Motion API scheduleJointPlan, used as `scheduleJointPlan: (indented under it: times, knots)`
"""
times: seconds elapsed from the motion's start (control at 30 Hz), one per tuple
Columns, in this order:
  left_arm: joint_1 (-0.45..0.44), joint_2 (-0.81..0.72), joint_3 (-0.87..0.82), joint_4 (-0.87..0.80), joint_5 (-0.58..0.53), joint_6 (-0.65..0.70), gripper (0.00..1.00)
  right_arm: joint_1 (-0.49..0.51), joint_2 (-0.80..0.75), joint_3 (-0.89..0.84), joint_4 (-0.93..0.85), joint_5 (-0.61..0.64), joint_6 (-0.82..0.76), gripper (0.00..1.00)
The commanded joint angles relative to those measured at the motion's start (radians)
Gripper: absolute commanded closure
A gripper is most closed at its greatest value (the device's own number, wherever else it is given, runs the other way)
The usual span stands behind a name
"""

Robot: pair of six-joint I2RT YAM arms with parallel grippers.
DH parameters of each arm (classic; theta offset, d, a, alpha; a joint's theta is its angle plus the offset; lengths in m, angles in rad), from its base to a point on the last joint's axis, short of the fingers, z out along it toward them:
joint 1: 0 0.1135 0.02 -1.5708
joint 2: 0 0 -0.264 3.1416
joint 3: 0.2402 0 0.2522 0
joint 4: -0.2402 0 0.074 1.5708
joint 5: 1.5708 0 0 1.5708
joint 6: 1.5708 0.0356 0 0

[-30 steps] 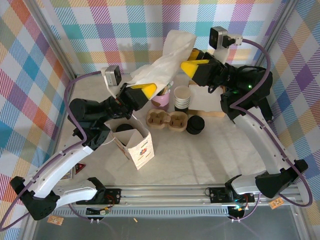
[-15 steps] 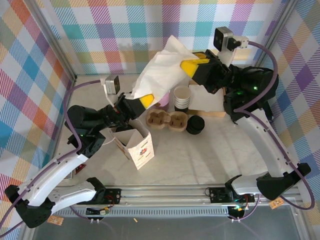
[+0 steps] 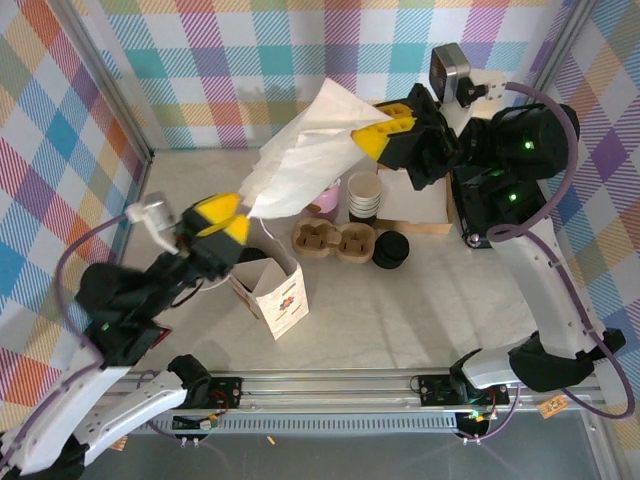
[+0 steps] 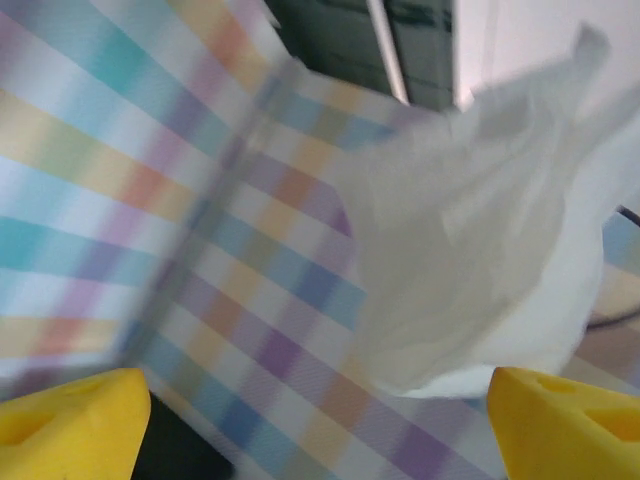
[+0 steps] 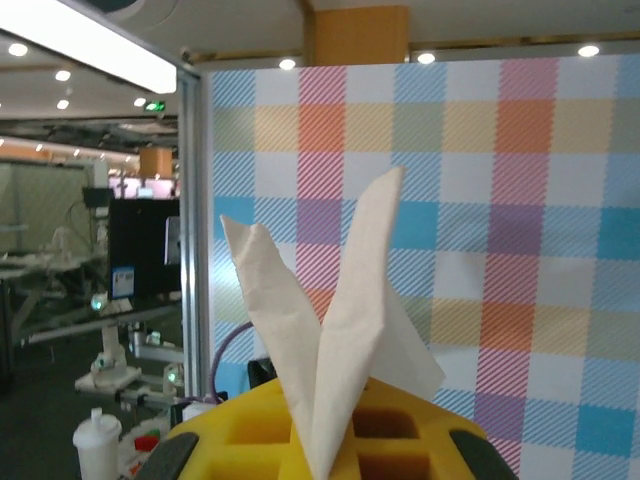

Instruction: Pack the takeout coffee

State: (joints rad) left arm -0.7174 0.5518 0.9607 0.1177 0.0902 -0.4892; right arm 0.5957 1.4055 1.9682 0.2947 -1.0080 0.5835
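A large sheet of white paper (image 3: 300,160) hangs in the air over the back of the table. My right gripper (image 3: 385,135) is shut on its upper end. In the right wrist view the folded paper (image 5: 350,300) rises from between the closed yellow fingers of that gripper (image 5: 325,445). My left gripper (image 3: 220,220) is open just below the sheet's lower corner and apart from it. Its yellow fingertips (image 4: 70,420) stand wide, the paper (image 4: 470,250) floats ahead, and nothing lies between them. I cannot make out the takeout coffee. The bag's mouth is dark and partly behind the left gripper.
A white paper bag (image 3: 275,295) stands open at the left centre. Behind it lie a brown cup carrier (image 3: 335,240), a stack of cream cups (image 3: 363,195), a low stack of black lids (image 3: 390,250) and a pink item (image 3: 322,203). A tan board (image 3: 415,205) lies under the right arm.
My left gripper opened, let go of the paper and drew back toward the near left. My right gripper closed on the sheet's upper end and lifted it slightly.
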Motion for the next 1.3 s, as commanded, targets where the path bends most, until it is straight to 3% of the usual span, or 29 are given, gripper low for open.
scheduleJointPlan:
  times: [0.0, 0.13, 0.23, 0.73, 0.97, 1.27]
  knots:
    - [0.012, -0.116, 0.016, -0.25, -0.356, 0.123, 0.16, 0.03, 0.088, 0.077, -0.187, -0.088, -0.22, 1.0]
    - [0.01, -0.131, 0.12, -0.498, -0.449, 0.173, 0.18, 0.085, 0.19, 0.18, -0.377, -0.131, -0.383, 1.0]
    - [0.012, -0.116, 0.174, -0.59, -0.473, 0.178, 0.19, 0.114, 0.254, 0.216, -0.475, -0.139, -0.451, 1.0]
    - [0.011, -0.106, 0.138, -0.556, -0.459, 0.169, 0.19, 0.207, 0.371, 0.232, -0.93, -0.119, -0.754, 1.0]
    - [0.01, -0.117, 0.138, -0.572, -0.458, 0.164, 0.19, 0.218, 0.33, 0.101, -0.948, -0.128, -0.777, 1.0]
    - [0.012, -0.112, 0.133, -0.559, -0.454, 0.16, 0.2, 0.219, 0.341, 0.113, -0.91, -0.091, -0.776, 1.0]
